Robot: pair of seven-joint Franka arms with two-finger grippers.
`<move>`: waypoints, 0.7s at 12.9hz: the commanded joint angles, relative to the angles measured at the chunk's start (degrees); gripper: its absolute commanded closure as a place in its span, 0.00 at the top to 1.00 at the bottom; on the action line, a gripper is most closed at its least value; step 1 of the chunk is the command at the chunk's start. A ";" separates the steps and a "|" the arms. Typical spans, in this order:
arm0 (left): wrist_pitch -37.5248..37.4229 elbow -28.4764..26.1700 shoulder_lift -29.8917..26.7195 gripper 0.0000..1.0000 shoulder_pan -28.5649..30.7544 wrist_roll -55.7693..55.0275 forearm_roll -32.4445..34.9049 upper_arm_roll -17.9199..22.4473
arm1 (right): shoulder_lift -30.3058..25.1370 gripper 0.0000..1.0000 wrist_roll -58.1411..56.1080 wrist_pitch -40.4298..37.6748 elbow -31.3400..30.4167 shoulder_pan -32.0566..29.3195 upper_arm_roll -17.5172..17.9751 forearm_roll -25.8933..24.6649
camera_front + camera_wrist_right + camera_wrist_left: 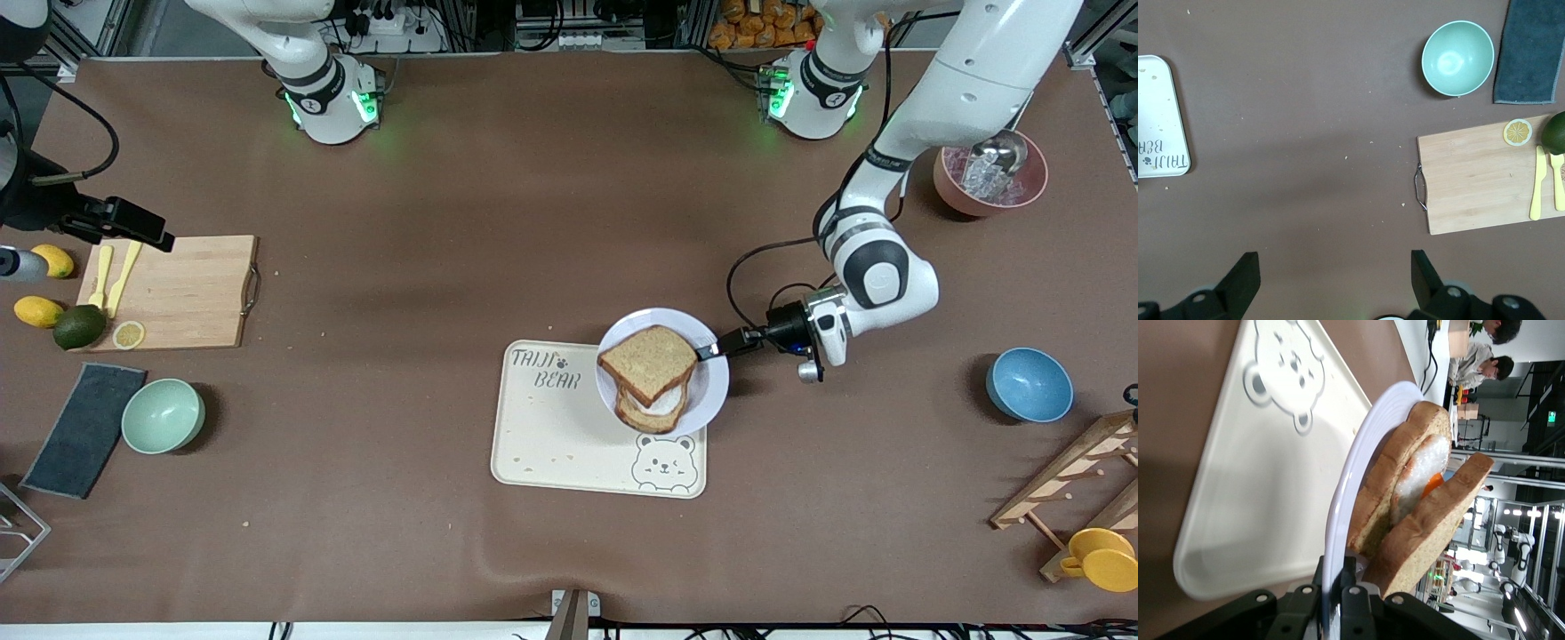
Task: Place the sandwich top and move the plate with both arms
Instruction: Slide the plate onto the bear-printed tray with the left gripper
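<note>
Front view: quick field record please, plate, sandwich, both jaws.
plate: held above the bear-print tray, at its corner toward the left arm's end
sandwich top: on the egg slice, skewed
left gripper: jaws shut on the plate rim
right gripper: jaws open, over the cutting board, waiting

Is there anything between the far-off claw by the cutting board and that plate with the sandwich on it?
Nothing visible. The right claw, open, hangs over the cutting board, and only bare table lies between it and the plate. The left claw is shut on the plate's rim, with the sandwich top in place.
</note>
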 commanded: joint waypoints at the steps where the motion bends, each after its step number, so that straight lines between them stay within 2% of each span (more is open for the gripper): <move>1: 3.38 7.54 5.94 0.00 -2.38 -0.24 -3.32 -0.33 | 0.63 1.00 0.51 0.03 0.37 -0.62 0.47 -0.29; 4: 6.20 10.89 8.15 0.00 -5.02 -0.24 -7.02 -0.25 | 0.81 1.00 0.42 0.03 0.37 -0.62 0.47 -0.29; 9: 10.51 13.71 11.23 0.00 -8.62 0.28 -9.23 -0.25 | 0.81 1.00 0.33 0.03 0.28 -0.62 0.47 -0.29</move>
